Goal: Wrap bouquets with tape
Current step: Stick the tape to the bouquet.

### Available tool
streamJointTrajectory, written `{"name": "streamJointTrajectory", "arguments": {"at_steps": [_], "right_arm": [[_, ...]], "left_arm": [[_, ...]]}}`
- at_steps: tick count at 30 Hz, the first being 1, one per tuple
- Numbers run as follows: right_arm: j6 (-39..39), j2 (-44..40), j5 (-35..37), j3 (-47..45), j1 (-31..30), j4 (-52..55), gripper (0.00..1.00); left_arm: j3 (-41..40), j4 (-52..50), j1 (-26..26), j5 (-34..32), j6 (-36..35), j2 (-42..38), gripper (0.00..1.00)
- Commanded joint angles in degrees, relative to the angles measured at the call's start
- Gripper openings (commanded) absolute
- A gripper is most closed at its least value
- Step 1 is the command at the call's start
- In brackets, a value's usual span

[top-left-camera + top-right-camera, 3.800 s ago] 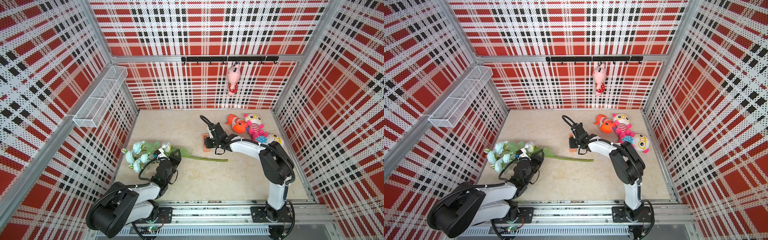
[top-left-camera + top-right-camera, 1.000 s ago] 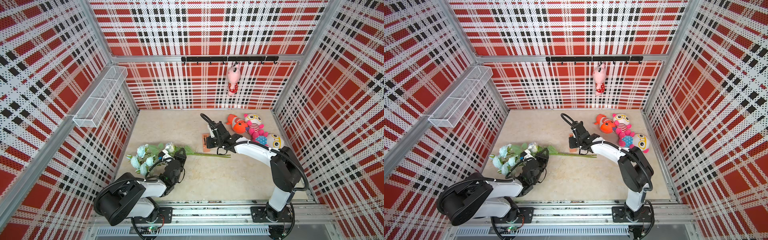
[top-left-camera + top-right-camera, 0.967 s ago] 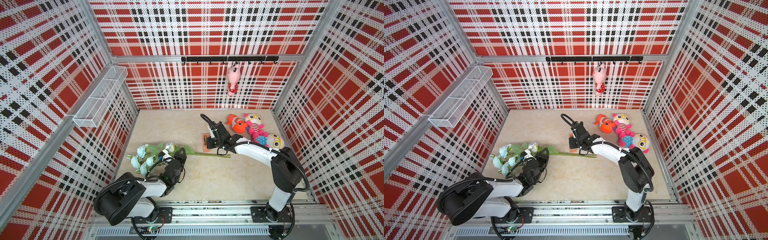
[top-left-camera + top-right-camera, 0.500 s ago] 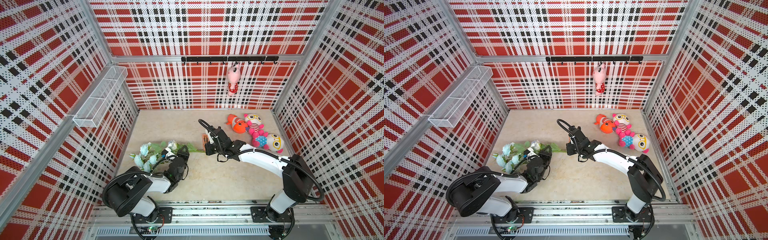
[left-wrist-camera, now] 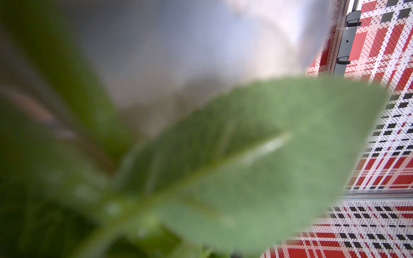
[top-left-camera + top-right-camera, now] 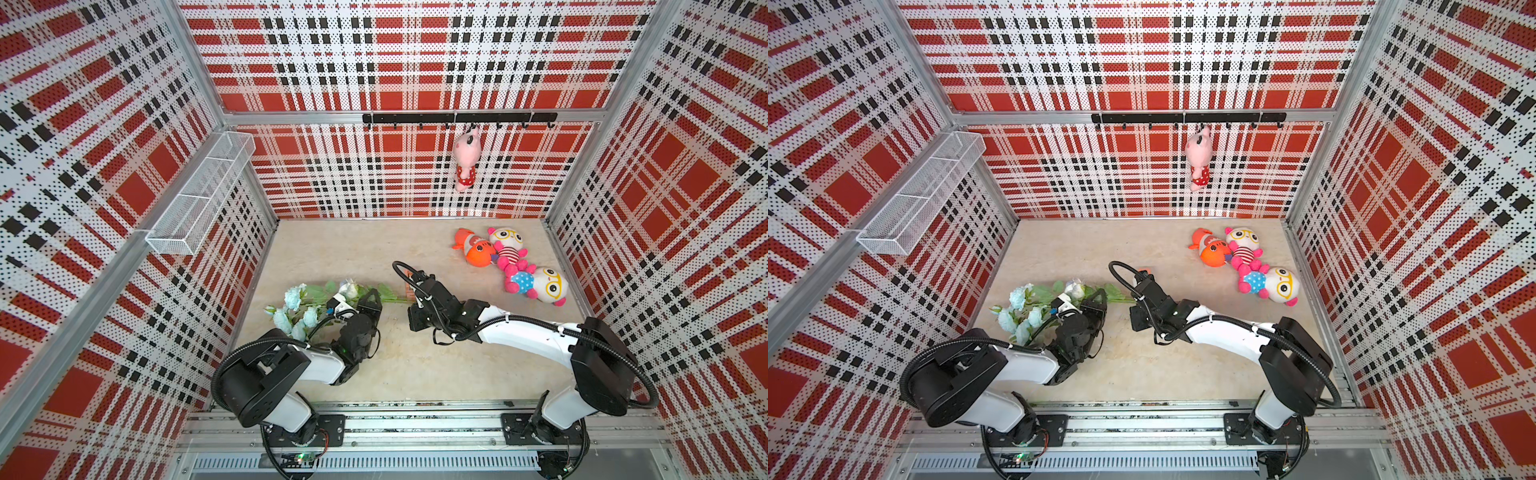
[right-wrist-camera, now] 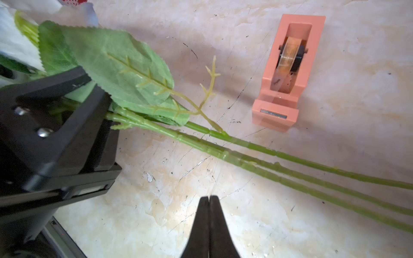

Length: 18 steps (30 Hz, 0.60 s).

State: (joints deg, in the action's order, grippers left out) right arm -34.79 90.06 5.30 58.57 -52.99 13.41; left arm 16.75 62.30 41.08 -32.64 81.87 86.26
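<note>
The bouquets, one bunch of pale blue-white roses point(image 6: 293, 309) point(image 6: 1017, 309), lie at the floor's left with the stems point(image 7: 245, 154) running right. My left gripper point(image 6: 371, 300) point(image 7: 98, 93) is shut on the stems just below the leaves point(image 7: 116, 67). Blurred leaves point(image 5: 245, 156) fill the left wrist view and hide its jaws. My right gripper point(image 7: 209, 198) is shut and empty, its tips well above bare floor on the near side of the stems. The tape, in its peach dispenser point(image 7: 268, 105), stands beyond the stems. In a top view only a sliver of the tape point(image 6: 409, 286) shows past the right wrist.
Three plush toys point(image 6: 478, 251) point(image 6: 509, 249) point(image 6: 548, 284) lie at the back right. A pink plush point(image 6: 465, 160) hangs from the hook rail point(image 6: 457, 118) on the back wall. A wire basket point(image 6: 203, 191) juts from the left wall. The arms' base rail point(image 6: 415, 424) runs along the front.
My right gripper has drawn back from over the tape toward the front, across the stems, as its elbow swung right. The left gripper has carried the bouquet slightly right.
</note>
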Motion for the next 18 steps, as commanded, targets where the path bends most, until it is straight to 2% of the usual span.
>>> {"name": "streamJointTrajectory", "arguments": {"at_steps": [1, 7, 13, 15, 18], "right_arm": [[-2.24, -1.91, -1.35, -1.95, -1.21, -1.31, 0.04], [-1.84, -3.56, -2.51, -4.55, -1.24, -1.61, 0.13], [-4.09, -7.44, -13.66, -13.94, -1.63, -11.75, 0.25], [-3.59, -9.97, -15.5, -15.24, -1.68, -11.76, 0.27], [-0.03, -17.78, -16.06, -15.36, -1.21, -7.84, 0.34]], "left_arm": [[0.17, 4.68, 0.14, -0.58, -0.29, 0.65, 0.0], [-1.7, 8.69, 0.14, 0.47, 0.75, 2.71, 0.0], [-1.04, 10.12, 0.23, 1.49, 0.49, 3.96, 0.0], [-0.94, 10.12, 0.31, 1.7, 0.31, 4.18, 0.0], [-1.11, 10.12, 0.32, 1.74, -0.05, 4.18, 0.0]]}}
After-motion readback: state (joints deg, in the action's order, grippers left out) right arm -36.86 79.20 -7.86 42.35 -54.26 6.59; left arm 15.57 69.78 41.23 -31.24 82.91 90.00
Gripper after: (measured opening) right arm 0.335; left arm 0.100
